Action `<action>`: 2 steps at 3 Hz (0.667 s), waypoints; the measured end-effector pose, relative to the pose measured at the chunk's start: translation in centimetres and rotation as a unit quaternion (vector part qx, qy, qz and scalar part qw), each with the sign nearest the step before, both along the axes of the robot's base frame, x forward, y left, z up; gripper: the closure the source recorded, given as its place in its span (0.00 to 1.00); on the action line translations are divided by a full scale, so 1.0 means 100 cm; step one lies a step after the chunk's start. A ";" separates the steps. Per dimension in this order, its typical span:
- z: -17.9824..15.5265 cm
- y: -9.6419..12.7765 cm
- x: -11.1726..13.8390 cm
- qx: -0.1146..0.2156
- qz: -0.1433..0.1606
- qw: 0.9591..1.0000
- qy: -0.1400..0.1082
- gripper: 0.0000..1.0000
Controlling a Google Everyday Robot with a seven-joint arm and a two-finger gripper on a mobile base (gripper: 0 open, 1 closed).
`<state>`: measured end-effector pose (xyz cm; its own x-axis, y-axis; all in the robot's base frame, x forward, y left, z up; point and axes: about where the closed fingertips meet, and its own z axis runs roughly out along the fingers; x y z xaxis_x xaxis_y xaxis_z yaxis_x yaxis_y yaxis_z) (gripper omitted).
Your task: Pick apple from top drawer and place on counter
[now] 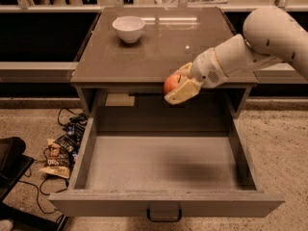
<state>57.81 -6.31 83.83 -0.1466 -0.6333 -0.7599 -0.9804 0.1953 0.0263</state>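
Above the open top drawer [163, 163], the apple [170, 83] is held by the gripper [177, 86].
The fingers [183, 92] are closed on the apple, one on its near side, level with the front edge of the counter [144, 57].

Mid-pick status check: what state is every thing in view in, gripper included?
gripper: shut on the apple, in the air at the counter's front edge, above the open drawer.
apple: held between the fingers, not yet on the counter.
top drawer: pulled open, nothing on its floor.
counter: bears the white bowl at its back left.
white bowl: upright.
snack bags: lying on the floor left of the drawer.
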 end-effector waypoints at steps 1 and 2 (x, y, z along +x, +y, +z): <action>0.036 -0.010 0.038 0.012 -0.031 0.999 0.022 1.00; 0.060 -0.019 0.088 0.029 -0.094 0.995 0.021 1.00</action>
